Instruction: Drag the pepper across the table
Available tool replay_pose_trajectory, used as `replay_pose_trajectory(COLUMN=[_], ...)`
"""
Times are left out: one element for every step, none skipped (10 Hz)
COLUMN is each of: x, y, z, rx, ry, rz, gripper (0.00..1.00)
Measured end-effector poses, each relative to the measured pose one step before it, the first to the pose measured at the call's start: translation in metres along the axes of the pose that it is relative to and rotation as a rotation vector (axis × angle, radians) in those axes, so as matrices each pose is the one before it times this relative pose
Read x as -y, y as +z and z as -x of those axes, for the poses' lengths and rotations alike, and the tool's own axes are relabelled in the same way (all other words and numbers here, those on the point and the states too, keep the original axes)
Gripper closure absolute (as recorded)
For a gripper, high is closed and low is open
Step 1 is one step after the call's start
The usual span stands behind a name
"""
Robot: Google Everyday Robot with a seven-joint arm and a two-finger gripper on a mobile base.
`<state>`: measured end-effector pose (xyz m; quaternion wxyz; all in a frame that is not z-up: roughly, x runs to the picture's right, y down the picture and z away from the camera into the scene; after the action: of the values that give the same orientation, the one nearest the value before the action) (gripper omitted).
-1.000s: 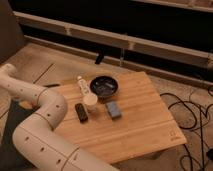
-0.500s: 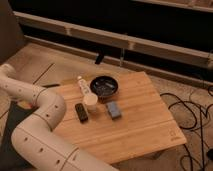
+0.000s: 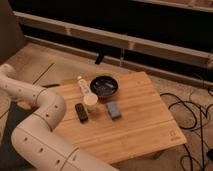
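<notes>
The gripper was mostly hidden behind the arm at the left edge of the frame; it was closed, but whether it was holding anything could not be told. Mostly the white arm [image 3: 42, 107] showed. It rose from the lower left corner, bent at a thick elbow over the table's left edge, then ran back to the upper left and out past the left border. By that pose the working end sat off to the left, so whether contact had been made could not be told.

The table [image 3: 142, 125] filled the middle of the frame, and 5 small items were clustered on its upper left part. A dark bowl [image 3: 104, 86] sat farthest back, with a small white bottle [image 3: 81, 85] just left of it. A pale cup [image 3: 90, 102] stood in front of the bottle, between a dark oblong object [image 3: 81, 112] and a blue-grey block [image 3: 114, 109]. None of them read plainly as the pepper, and which item it was could not be told. The right and lower parts of the tabletop were probably where a drag would go. Black cables [image 3: 192, 117] lay on the floor at the right.
</notes>
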<state>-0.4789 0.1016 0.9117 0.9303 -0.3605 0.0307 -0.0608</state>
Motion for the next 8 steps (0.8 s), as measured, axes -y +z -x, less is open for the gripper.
replay_pose_trajectory(x=[0.00014, -0.00004, 0.00007, 0.0, 0.00004, 0.00003, 0.0001, -0.00001], y=[0.00007, 0.00004, -0.00003, -0.00003, 0.00002, 0.0, -0.00003, -0.00001], z=[-0.00023, 0.00005, -0.00008, 0.0, -0.00005, -0.00001, -0.00012, 0.00002], rx=[-0.0001, -0.00006, 0.00005, 0.00003, -0.00005, -0.00003, -0.00021, 0.0], ry=[0.00031, -0.00006, 0.00013, -0.00002, 0.00009, -0.00003, 0.00017, -0.00005], rz=[-0.00001, 0.0, -0.00005, 0.00001, -0.00007, -0.00009, -0.00022, 0.0], gripper=[0.9, 0.8, 0.69, 0.57, 0.48, 0.38, 0.25, 0.21])
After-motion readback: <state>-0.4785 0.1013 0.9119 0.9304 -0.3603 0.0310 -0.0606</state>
